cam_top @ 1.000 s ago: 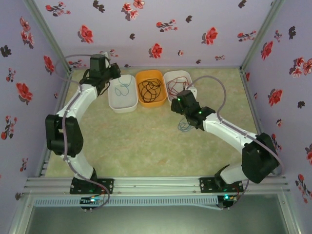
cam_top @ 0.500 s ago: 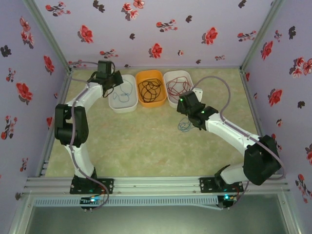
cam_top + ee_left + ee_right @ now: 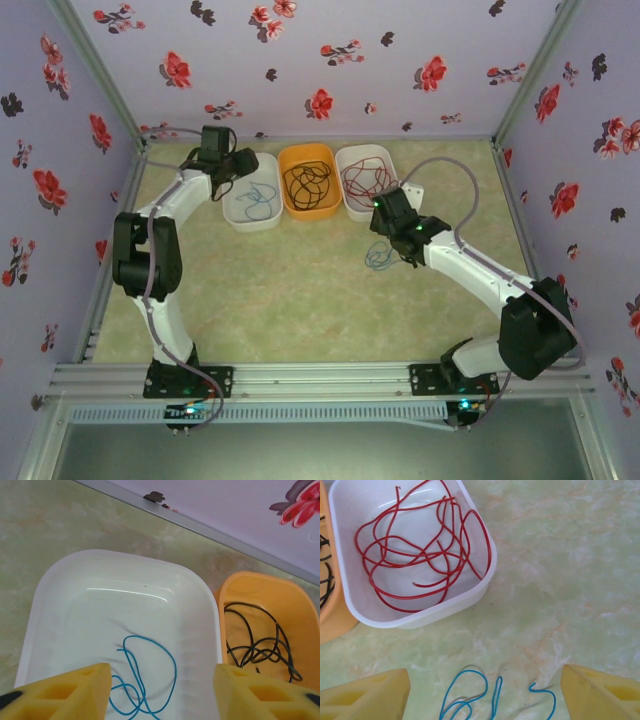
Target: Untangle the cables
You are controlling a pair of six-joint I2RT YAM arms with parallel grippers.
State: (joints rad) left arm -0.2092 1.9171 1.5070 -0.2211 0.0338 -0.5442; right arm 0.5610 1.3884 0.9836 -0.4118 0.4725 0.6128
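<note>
1. Left pincer [image 3: 160, 672] hangs over the left white tub [image 3: 40, 610], its jaws apart with nothing between them
2. Light blue cable [image 3: 141, 637] lies in loose loops on that tub's floor, below the pincer
3. Orange tub [image 3: 260, 582] sits just beside it on the right and holds a tangle of black cable [image 3: 255, 652]
4. Right white tub [image 3: 420, 615], next in the row, holds the looped red cable [image 3: 422, 584]
5. Right pincer [image 3: 486, 670] hovers over the bench [image 3: 580, 580] in front of that tub, jaws wide apart and gripping nothing
6. Second light blue cable [image 3: 470, 671] lies curled on the bench under it, outside every tub
</note>
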